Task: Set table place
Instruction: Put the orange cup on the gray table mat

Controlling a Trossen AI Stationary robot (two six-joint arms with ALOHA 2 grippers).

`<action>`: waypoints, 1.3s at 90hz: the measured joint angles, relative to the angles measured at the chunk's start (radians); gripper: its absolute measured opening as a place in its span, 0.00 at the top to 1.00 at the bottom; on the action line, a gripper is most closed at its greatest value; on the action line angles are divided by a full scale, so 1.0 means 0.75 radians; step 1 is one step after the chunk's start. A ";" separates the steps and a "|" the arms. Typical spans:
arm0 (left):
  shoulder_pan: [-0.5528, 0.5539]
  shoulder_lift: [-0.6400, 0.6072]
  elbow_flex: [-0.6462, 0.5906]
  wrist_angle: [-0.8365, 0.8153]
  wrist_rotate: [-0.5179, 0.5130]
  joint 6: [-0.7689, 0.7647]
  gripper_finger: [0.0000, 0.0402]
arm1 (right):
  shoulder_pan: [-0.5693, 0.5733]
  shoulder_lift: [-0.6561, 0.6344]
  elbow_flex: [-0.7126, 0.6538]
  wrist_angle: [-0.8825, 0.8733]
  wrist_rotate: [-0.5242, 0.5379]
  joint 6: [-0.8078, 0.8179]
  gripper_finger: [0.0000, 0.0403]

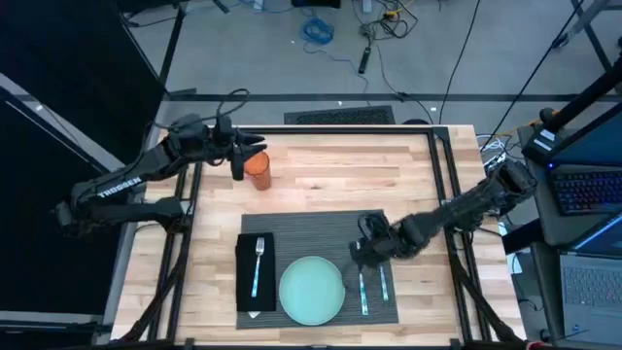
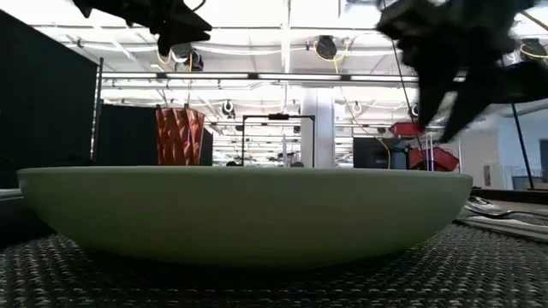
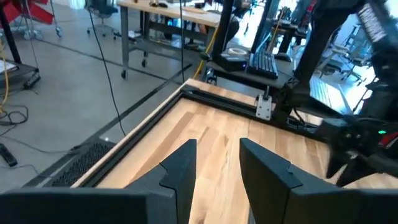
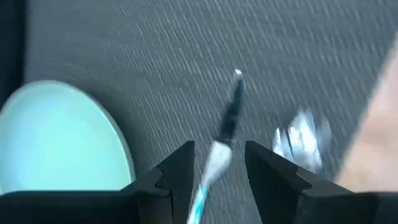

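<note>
The dark grey ribbed placemat [image 1: 321,228] lies on the wooden table [image 1: 330,170] near its front edge. On the placemat rest a pale teal plate [image 1: 311,290], a black napkin [image 1: 255,274] with a fork [image 1: 259,264] on top, and to the plate's right a knife [image 4: 221,140] and a spoon [image 4: 301,138]. My right gripper [image 4: 217,168] hovers open above the knife's far end, clear of the mat in the low view [image 2: 441,120]. An orange faceted cup [image 1: 258,172] stands upright on the table beyond the mat's far left corner. My left gripper [image 1: 251,146] is open just above and beyond the cup.
A black frame rail [image 3: 249,102] runs along the table's far and side edges. Laptops [image 1: 588,190] sit off the right edge. Bare wood [image 1: 369,175] lies between the cup and the right arm.
</note>
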 joint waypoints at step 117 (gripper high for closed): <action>0.059 0.313 -0.001 -0.770 -0.877 -0.488 0.74 | -1.162 0.001 0.001 0.972 -0.929 -1.493 0.68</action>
